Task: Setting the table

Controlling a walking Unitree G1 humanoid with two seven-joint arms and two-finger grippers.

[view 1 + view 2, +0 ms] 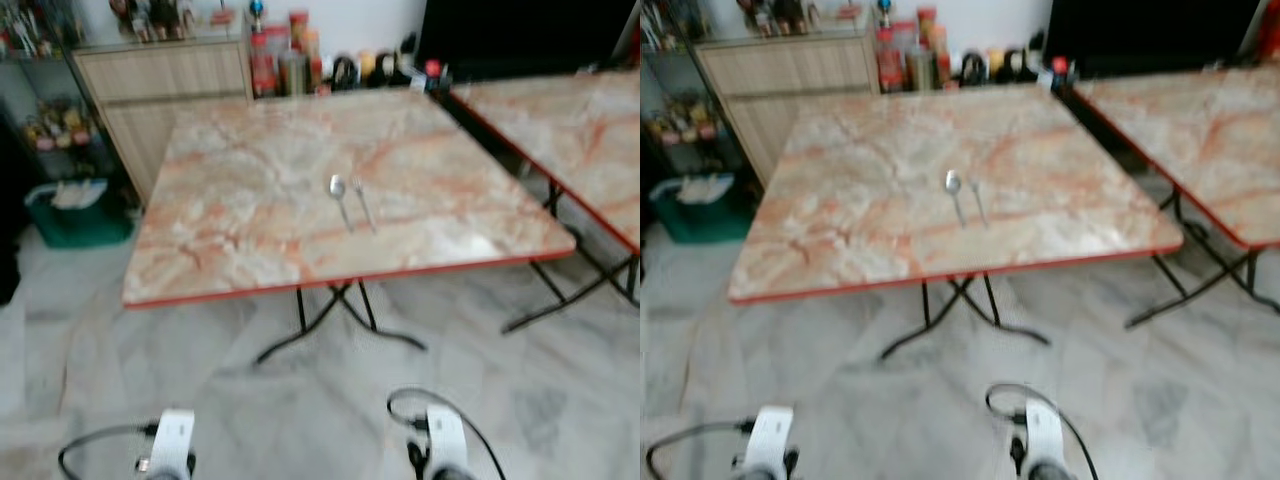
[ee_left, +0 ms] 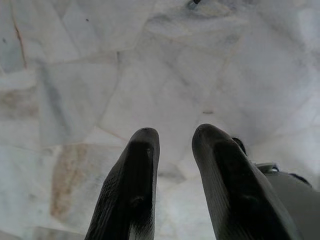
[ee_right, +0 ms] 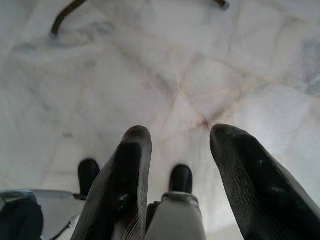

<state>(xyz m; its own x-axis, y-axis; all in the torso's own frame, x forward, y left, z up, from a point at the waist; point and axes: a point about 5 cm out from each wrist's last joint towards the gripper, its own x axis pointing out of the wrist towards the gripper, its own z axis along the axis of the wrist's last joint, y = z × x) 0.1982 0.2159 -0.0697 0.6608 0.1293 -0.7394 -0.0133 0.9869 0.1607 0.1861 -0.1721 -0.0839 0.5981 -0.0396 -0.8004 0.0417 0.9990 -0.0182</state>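
Observation:
A spoon [image 1: 339,196] and a fork [image 1: 364,204] lie side by side near the middle of a marble-patterned folding table [image 1: 250,230] with a red edge. Both arms hang low in front of the table, their wrists at the bottom of the eye views. My left gripper [image 2: 175,137] points at the floor, open, with nothing between its fingers. My right gripper [image 3: 180,135] also hangs over the floor tiles, open and empty.
A second matching table [image 1: 590,140] stands to the right. A wooden cabinet [image 1: 160,90] with bottles and jars sits behind, a green bin [image 1: 75,215] at the left. Black folding legs [image 1: 335,315] cross under the table. Pale marble floor lies before me.

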